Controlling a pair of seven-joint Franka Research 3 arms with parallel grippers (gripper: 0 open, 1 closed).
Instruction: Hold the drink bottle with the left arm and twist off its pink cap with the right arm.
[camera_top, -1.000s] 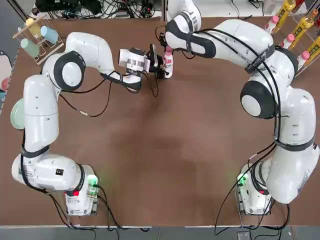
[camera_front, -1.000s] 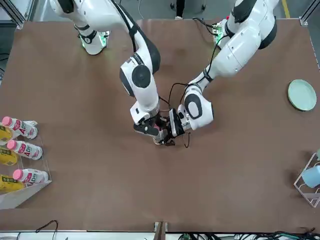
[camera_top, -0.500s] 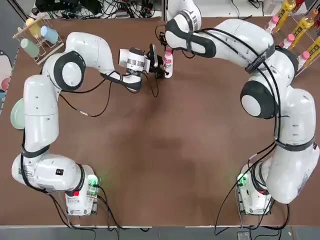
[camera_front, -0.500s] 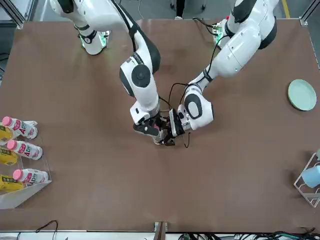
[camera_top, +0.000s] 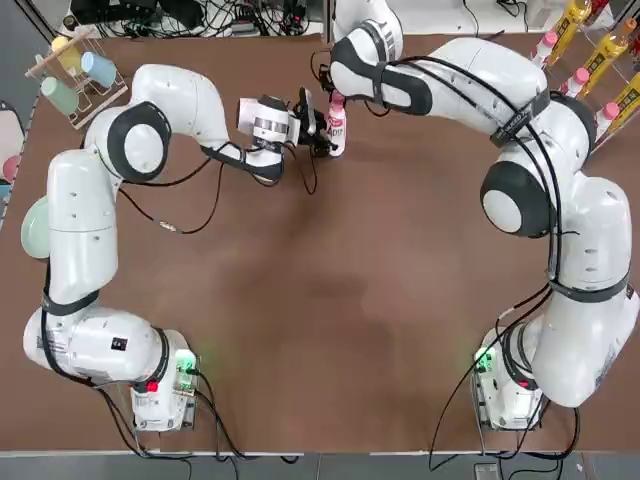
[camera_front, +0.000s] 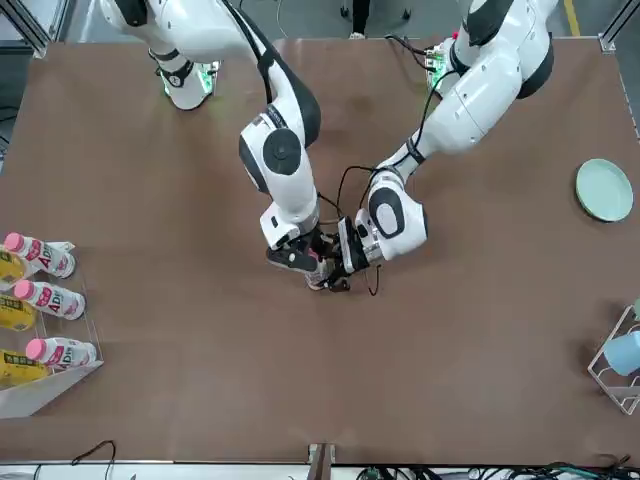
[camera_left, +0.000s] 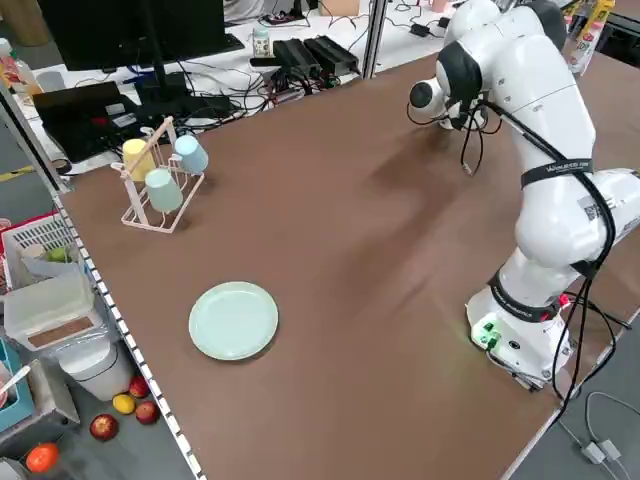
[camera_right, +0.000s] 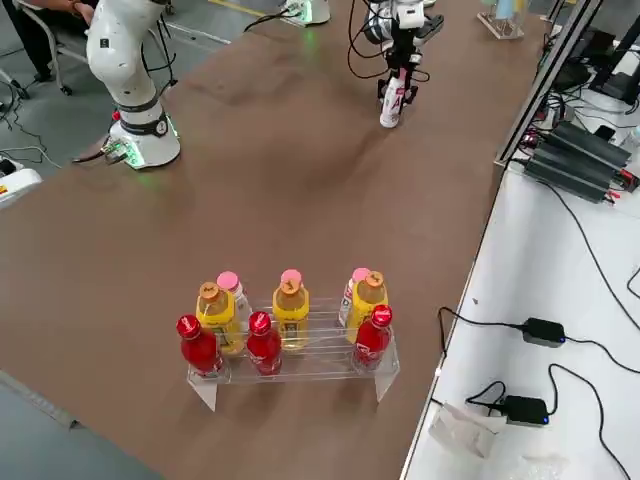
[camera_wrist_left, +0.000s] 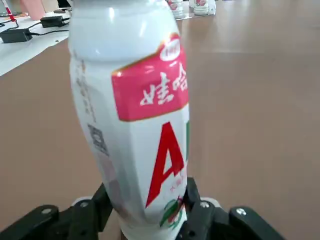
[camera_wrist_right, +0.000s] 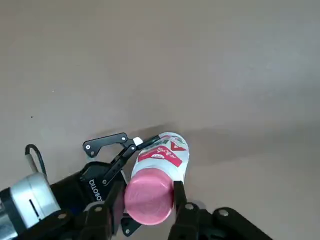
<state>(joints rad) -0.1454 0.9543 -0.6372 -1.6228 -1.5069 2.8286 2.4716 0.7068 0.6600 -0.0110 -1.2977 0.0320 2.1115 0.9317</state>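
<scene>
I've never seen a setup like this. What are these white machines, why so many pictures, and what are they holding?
They are two robot arms at a brown table, each ending in two black fingers. The pictures show one moment from overhead, across the table, both sides, and a small camera on each wrist. The left gripper is shut on the lower body of a small white drink bottle standing upright. The right gripper is shut on its pink cap from above. Also on the table: a rack of bottles, a green plate and a cup rack.
</scene>
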